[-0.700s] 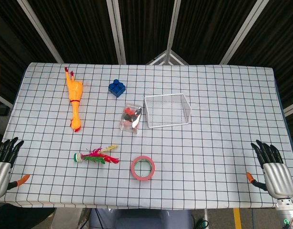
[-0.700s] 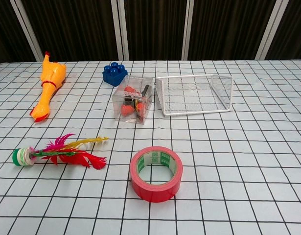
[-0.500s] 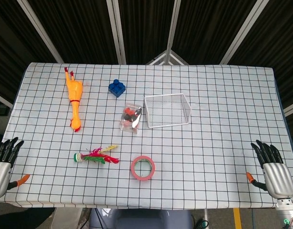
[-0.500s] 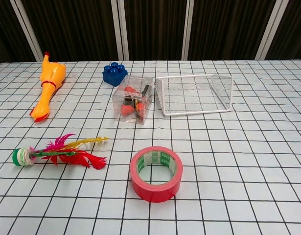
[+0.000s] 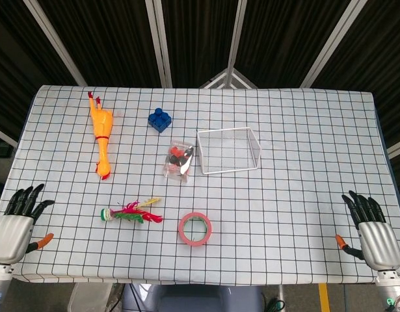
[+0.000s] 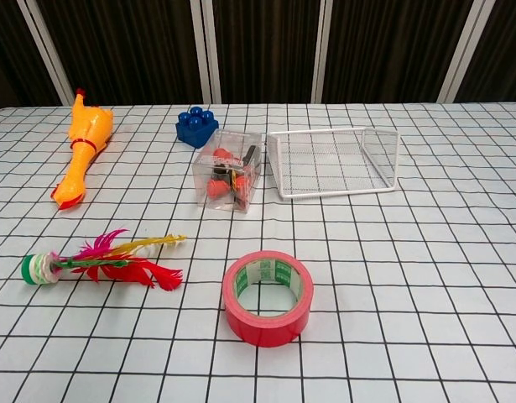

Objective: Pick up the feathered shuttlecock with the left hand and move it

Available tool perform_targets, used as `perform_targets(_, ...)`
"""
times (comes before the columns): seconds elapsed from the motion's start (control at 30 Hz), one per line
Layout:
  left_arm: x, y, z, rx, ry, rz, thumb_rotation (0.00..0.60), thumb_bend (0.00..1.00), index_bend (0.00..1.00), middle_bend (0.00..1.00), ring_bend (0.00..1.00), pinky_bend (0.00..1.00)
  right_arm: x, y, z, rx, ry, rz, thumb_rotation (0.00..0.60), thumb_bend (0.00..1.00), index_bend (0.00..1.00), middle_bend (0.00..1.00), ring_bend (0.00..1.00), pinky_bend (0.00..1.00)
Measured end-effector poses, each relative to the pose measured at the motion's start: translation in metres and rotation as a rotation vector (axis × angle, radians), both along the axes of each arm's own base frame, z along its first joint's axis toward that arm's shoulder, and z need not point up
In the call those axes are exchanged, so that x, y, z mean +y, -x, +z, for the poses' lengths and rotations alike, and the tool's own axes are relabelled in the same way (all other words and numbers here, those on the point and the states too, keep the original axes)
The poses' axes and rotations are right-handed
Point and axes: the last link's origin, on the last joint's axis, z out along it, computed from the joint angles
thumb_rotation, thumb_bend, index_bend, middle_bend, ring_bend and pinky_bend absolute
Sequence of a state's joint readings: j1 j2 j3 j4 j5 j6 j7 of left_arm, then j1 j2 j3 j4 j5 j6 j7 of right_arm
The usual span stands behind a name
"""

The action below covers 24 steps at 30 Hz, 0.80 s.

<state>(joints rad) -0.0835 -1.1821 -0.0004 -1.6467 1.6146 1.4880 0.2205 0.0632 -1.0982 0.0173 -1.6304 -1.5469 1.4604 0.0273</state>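
Table [image 5: 304, 130]: checked black-on-white cloth, all items lying on it.

Feathered shuttlecock [image 5: 129, 213]: lies flat at the near left, green-and-white base pointing left, red, pink and yellow feathers fanned to the right. Nothing touches it.

Left hand [image 5: 17, 224]: at the near left corner, over the table edge, palm down. Fingers spread and extended, holding nothing. Well apart from the shuttlecock, which lies to its right. Seen in the head view only.

Right hand [image 5: 372, 233]: at the near right corner, fingers extended and apart, empty. Far from every object.

Roll of red tape [image 6: 268, 297]: lies flat, just right of the feather tips, near centre.

Clear plastic box [image 6: 228, 180]: centre of the table, red and dark small parts inside.

White wire basket [image 6: 383, 159]: just right of the clear box, lying on its side with its opening toward the near edge.

Blue building block [image 6: 196, 128]: far side, beyond the clear box.

Orange rubber chicken [image 6: 80, 149]: far left, stretched lengthwise from far to near.

Task status: just begun, the left hand having moved rightward toward the shuttlecock. The shuttlecock is unlifted and ungrasped. Remaining, by judgement: carry the left hand rightward to the shuttlecock, close on the base or feather stem, lift, and relocate it.
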Motion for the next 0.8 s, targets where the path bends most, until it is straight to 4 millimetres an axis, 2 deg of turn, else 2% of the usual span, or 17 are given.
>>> perform_targets(0.13,0.013,-0.015,-0.023,0.028,0.038,-0.035,0.600,0.33,0.36,0.00,0.00,0.00,0.000,0.000,0.000,-0.005,-0.001,-0.002,0.600,0.34,0.00,0.00,0.00,0.00)
perform_targets(0.47,0.042,-0.066,-0.106,0.027,0.122,-0.087,0.600,0.36,0.43,0.01,0.00,0.00,0.001,0.001,0.002,-0.016,0.002,-0.004,0.600,0.34,0.00,0.00,0.00,0.00)
perform_targets(0.67,0.046,-0.096,-0.146,0.013,0.160,-0.116,0.600,0.37,0.46,0.01,0.00,0.00,0.001,0.001,0.003,-0.023,0.005,-0.005,0.600,0.34,0.00,0.00,0.00,0.00)
perform_targets(0.8,0.047,-0.106,-0.162,0.023,0.170,-0.127,0.600,0.41,0.48,0.02,0.00,0.00,0.001,0.001,0.004,-0.026,0.005,-0.004,0.600,0.34,0.00,0.00,0.00,0.00)
